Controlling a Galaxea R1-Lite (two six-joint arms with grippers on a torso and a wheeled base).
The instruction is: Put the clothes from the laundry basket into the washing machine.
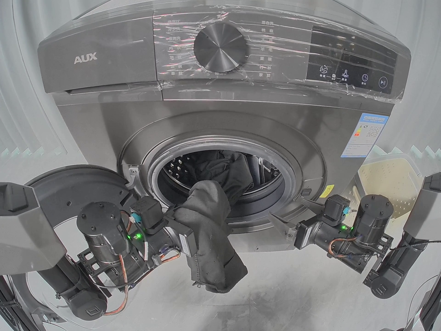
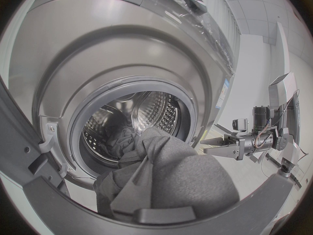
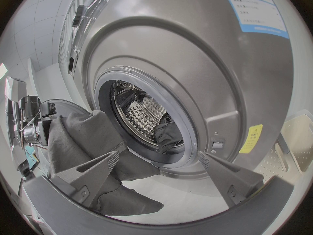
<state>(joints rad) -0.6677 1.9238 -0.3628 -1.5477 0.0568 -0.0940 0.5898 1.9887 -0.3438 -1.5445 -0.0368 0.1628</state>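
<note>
The grey garment (image 1: 209,226) is still wholly outside the washing machine (image 1: 220,116). Its far end is not yet over the door rim, and its near end hangs down in front of the opening. The left gripper (image 1: 177,228) is just left of the opening, closed on the cloth, which is bunched around its fingers. Darker cloth (image 3: 166,134) lies inside the drum; it is a 2nd piece.

The step in hand looks like loading. The next move calls for pushing the held part in over the rim, then letting go so nothing trails out.

The right gripper (image 1: 287,208) sits to the right of the opening, open and holding nothing. The door (image 1: 69,185) stands swung open on the left, close behind the left arm. The cream laundry basket (image 1: 390,180) is on the right. The hanging tail could catch on the rubber seal.
</note>
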